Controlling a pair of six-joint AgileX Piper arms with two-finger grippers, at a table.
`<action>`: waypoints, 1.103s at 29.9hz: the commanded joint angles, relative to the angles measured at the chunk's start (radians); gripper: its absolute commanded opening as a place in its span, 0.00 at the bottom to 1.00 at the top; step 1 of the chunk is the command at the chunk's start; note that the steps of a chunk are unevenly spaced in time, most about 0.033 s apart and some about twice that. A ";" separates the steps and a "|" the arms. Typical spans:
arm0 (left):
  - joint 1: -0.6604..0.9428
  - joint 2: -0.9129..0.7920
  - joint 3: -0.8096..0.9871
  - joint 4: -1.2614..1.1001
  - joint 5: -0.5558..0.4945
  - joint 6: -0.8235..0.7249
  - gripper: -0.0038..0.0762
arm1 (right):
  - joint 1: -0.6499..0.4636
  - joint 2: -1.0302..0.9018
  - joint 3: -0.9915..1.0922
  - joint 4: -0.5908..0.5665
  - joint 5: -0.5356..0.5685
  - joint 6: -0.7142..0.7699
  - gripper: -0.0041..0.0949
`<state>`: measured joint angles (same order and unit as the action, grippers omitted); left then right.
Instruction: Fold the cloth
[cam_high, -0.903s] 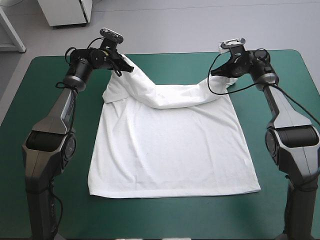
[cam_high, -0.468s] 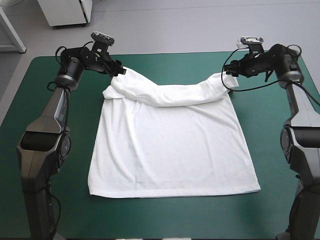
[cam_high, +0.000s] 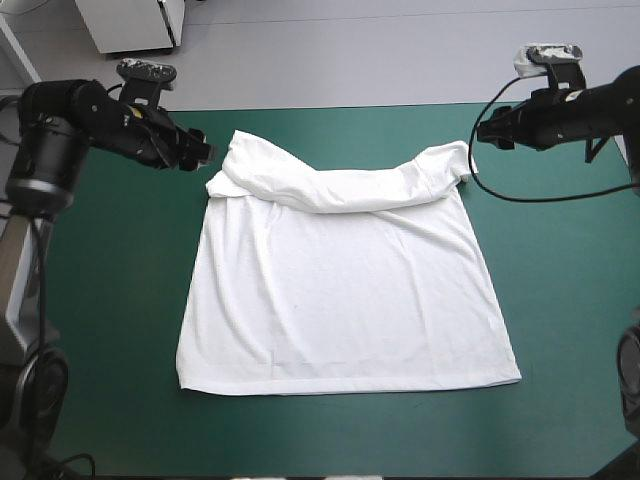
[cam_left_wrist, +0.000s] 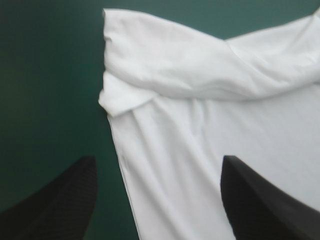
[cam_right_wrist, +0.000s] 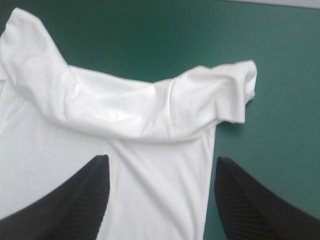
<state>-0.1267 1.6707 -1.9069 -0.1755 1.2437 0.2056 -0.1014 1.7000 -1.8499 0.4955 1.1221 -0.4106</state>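
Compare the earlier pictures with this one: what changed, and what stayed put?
Both hands let go of the white short-sleeved cloth T-shirt and drew outward: left hand leftward, right hand rightward, both now open, clear of it. Its folded-over far edge settled onto the teal-green table cover. Its flat body and near hem stayed put.

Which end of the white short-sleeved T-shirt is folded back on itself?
The T-shirt is doubled over at its far end, a rumpled band; its near hem lies flat and single.
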 joint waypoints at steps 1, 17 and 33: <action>-0.002 -0.193 0.173 -0.010 0.046 -0.022 0.69 | -0.004 -0.186 0.168 0.012 -0.020 0.006 0.63; -0.002 -0.565 0.934 -0.062 0.046 -0.069 0.69 | 0.206 -0.603 0.759 -0.211 -0.062 0.133 0.63; -0.002 -0.424 1.032 -0.023 -0.046 -0.048 0.69 | 0.206 -0.593 0.761 -0.237 -0.066 0.132 0.62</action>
<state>-0.1267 1.2365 -0.8544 -0.1637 1.2199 0.1537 0.1033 1.1196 -1.0640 0.2550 1.0889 -0.2719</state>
